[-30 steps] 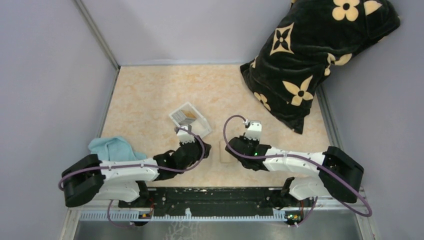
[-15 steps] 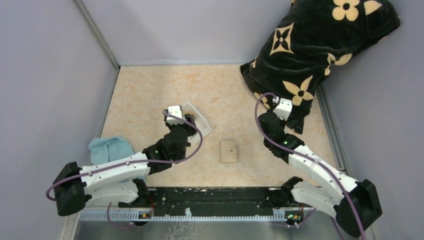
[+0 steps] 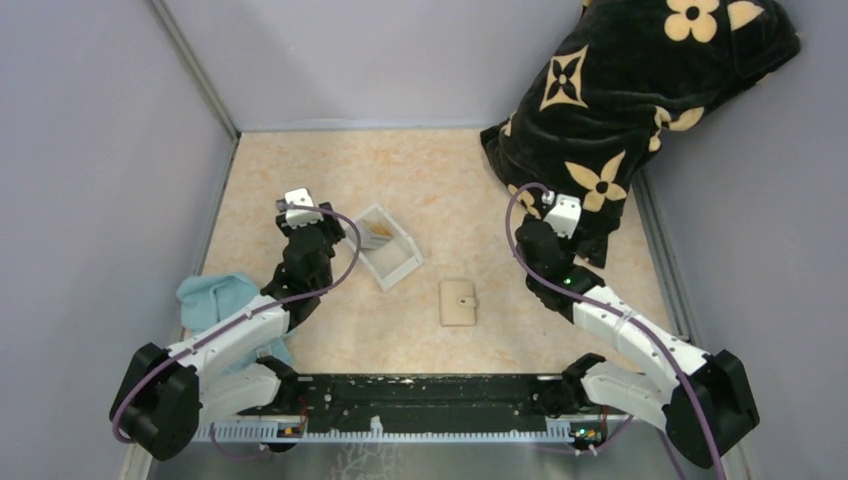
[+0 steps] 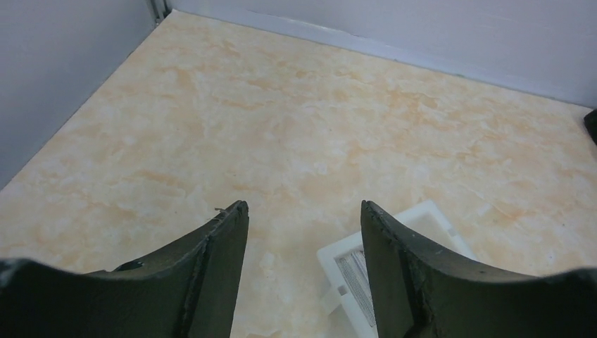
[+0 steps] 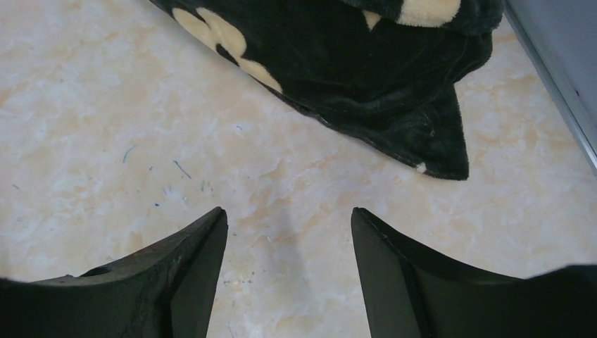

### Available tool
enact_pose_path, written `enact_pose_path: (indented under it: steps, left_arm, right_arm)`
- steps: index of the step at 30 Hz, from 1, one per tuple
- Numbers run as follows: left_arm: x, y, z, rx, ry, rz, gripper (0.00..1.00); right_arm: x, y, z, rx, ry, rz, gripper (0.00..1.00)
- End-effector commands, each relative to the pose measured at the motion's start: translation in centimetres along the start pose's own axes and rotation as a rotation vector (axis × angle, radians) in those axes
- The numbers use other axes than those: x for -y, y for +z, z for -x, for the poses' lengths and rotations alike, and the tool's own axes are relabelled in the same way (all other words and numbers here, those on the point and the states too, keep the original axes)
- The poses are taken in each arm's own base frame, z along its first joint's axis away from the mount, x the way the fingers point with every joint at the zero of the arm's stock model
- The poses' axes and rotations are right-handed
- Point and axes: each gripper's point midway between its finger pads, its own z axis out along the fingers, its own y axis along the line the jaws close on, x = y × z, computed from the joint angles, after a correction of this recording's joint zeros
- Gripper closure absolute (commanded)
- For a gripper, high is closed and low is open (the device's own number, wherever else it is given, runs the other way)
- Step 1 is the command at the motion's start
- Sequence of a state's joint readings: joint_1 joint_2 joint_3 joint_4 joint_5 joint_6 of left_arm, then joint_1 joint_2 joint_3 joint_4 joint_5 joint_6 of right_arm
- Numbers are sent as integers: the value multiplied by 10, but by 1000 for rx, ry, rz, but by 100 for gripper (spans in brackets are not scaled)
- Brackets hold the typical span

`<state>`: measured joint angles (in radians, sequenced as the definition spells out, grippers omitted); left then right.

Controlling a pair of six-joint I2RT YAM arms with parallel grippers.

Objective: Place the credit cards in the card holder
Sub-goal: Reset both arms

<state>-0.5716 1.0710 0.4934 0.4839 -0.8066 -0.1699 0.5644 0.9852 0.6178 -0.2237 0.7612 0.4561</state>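
Lying shut, card holder, cards (indistinct, maybe) in tray, left fingers, right fingers parted, empty.

Card holder lies alone on the table, with bare surface on all 4 sides and nothing over it.

- Left of it and further back: white tray, apart from it, with a passable gap between.
- Right of it and back: black flowered cushion fills that corner.
- Far left of it: blue cloth.
- Left gripper hangs beyond the tray and right gripper at the cushion's near tip. Both are spread, with nothing between the fingers.
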Motion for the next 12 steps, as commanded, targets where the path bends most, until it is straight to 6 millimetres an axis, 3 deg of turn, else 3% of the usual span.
enact_pose_path:
  steps: [1,6,9,12]
  left_arm:
    - [5,2,2,11,-30,-76,31]
    - [-3,2,-8,-6,-25,-68,28]
    - [-2,2,-12,-15,-39,-75,27]
    - [0,4,-13,-22,-45,-83,27]
  right_arm:
    - [1,4,17,31,51,-53,34]
    - [3,6,14,26,71,-75,34]
    - [3,4,14,29,75,-69,39]
    - [6,2,18,55,96,-70,36]
